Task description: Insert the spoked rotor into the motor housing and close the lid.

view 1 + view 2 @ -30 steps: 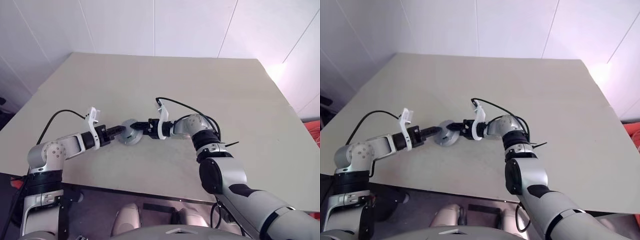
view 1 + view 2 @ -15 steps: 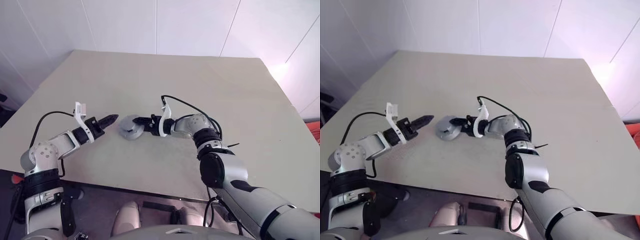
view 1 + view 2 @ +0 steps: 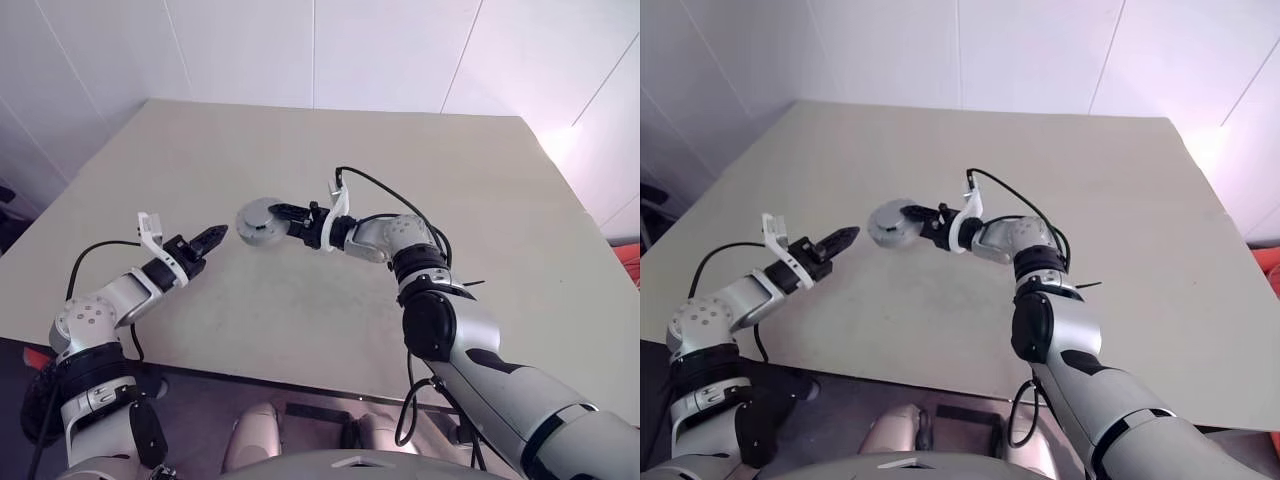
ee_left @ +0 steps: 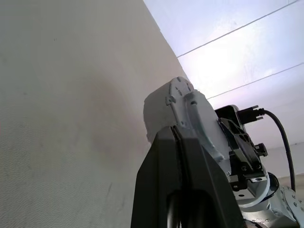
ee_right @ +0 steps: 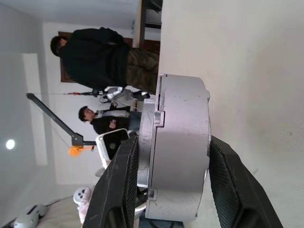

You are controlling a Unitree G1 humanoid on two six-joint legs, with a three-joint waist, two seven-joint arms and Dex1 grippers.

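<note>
Right gripper (image 3: 283, 213) has its fingers clamped on either side of a round silver-grey housing (image 3: 258, 221) with its lid on, held up off the beige desk (image 3: 420, 170). Left gripper (image 3: 214, 236) is pinched fully closed with nothing in it (just hanging near the housing, not touching). Two people (image 5: 102, 59) stand in the background.

hidden: motor housing (image 5: 178, 147) interior (closed) | rotor: unseen
</note>
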